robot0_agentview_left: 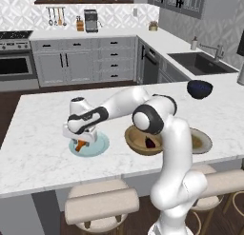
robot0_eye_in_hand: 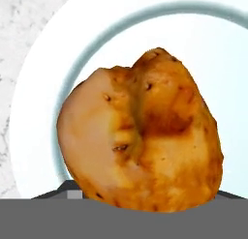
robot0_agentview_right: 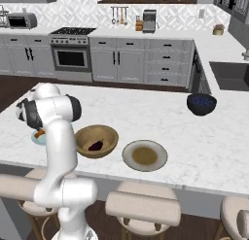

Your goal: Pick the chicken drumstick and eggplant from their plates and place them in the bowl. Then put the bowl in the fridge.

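Note:
The chicken drumstick [robot0_agentview_left: 82,144] [robot0_eye_in_hand: 145,136] lies on the pale light-blue plate [robot0_agentview_left: 98,146] [robot0_eye_in_hand: 43,88] on the island's left part. My gripper [robot0_agentview_left: 82,139] is lowered straight onto it. In the hand view a dark fingertip [robot0_eye_in_hand: 71,190] shows at each lower side of the meat, and their grip is hidden. The dark eggplant [robot0_agentview_left: 150,142] [robot0_agentview_right: 96,145] rests inside the wooden bowl [robot0_agentview_left: 131,135] [robot0_agentview_right: 111,135], just right of the blue plate. The beige plate [robot0_agentview_left: 204,142] [robot0_agentview_right: 130,155] sits bare to the right of the bowl. The fridge is out of view.
A dark blue bowl [robot0_agentview_left: 199,89] [robot0_agentview_right: 201,104] stands near the island's far right. Padded stools [robot0_agentview_left: 101,205] line the near edge. A sink [robot0_agentview_left: 200,63] lies in the counter behind, and an oven [robot0_agentview_right: 71,58] stands along the back wall.

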